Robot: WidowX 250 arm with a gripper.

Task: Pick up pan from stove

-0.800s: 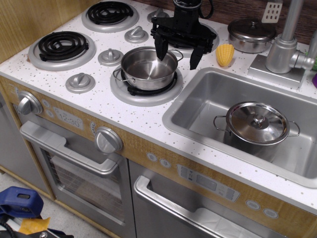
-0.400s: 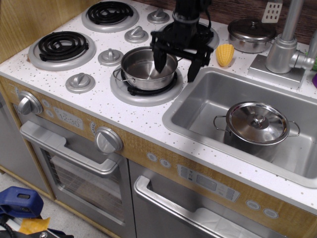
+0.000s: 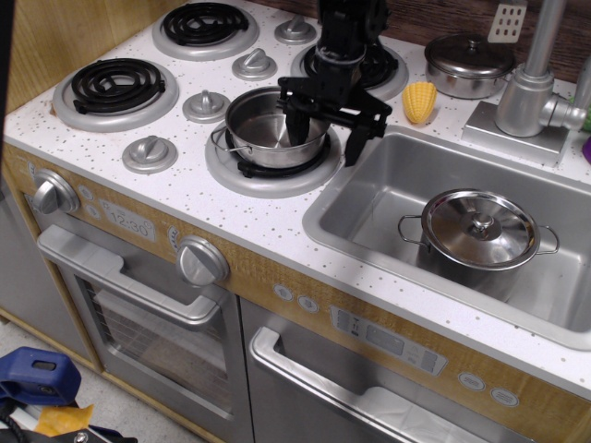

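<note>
Two black fingers of the tool stand spread apart over the right rim of the pan, one finger dipping inside the bowl, the other outside, beside the sink. The pan sits on the front-right burner of the stove, its wire handle pointing front-left. A lidded pot rests in the sink; a toy corn and a flatter lidded pot lie on the tabletop behind.
</note>
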